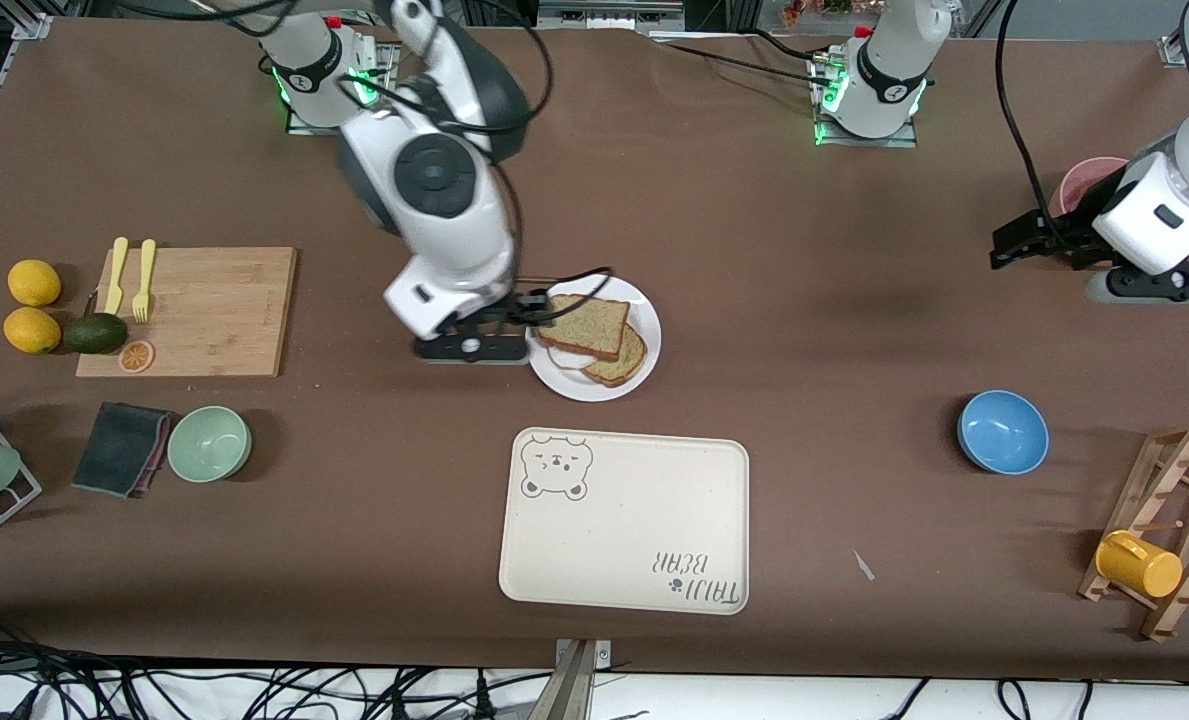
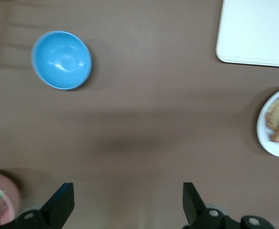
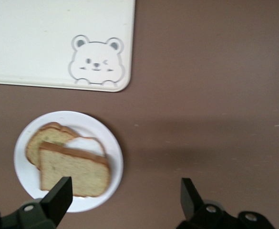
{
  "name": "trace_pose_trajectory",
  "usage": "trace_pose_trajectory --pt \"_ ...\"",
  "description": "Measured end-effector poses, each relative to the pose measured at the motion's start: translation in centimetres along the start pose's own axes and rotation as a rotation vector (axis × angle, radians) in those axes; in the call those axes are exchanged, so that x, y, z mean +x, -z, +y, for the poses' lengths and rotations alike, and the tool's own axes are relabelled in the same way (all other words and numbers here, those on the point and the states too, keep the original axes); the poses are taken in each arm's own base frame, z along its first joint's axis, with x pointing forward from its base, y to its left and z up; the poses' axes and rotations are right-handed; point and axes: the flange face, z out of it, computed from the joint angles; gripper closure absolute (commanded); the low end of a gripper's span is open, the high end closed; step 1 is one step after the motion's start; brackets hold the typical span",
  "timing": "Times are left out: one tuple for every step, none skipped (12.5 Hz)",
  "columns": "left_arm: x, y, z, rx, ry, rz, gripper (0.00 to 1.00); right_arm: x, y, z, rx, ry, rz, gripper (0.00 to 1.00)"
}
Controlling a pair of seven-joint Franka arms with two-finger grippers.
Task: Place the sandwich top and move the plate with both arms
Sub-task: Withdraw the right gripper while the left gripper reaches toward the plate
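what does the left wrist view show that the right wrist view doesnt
Only the left wrist view shows the blue bowl, a pink cup's edge, and the open left gripper over bare table. Only the right wrist view shows the tray's bear drawing, the fried egg white under the sandwich top, and the open right gripper beside the plate. Both share the plate, the bread on it, and part of the cream tray.

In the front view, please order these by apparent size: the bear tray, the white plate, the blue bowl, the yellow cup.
1. Bear tray, clearly largest.
2. White plate.
3. Blue bowl.
4. Yellow cup, smallest; it hangs on a rack, so its true size is less sure.
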Motion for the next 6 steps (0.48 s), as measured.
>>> trace_pose_trajectory --pt "0.4 -0.8 0.3 -0.028 0.001 -0.020 0.00 0.8 1.7 3.3 0.002 0.014 -0.014 0.00" --pt "1.0 -2.1 0.7 -0.065 0.002 -0.045 0.00 1.2 3.5 6.7 0.006 0.031 -0.026 0.00" --pt "1.8 -3.7 1.4 -0.137 0.008 -0.080 0.00 1.3 5.3 10.0 0.012 0.047 -0.043 0.00" --pt "3.0 -5.6 2.1 -0.221 0.020 -0.116 0.00 1.2 7.0 13.1 0.016 0.053 -0.057 0.00" --pt "4.3 -7.9 2.6 -0.282 0.034 -0.155 0.00 0.7 8.6 15.9 0.015 0.040 -0.062 0.00" --pt "5.7 -10.4 2.9 -0.326 0.048 -0.188 0.00 0.2 10.0 18.4 0.011 0.025 -0.061 0.00"
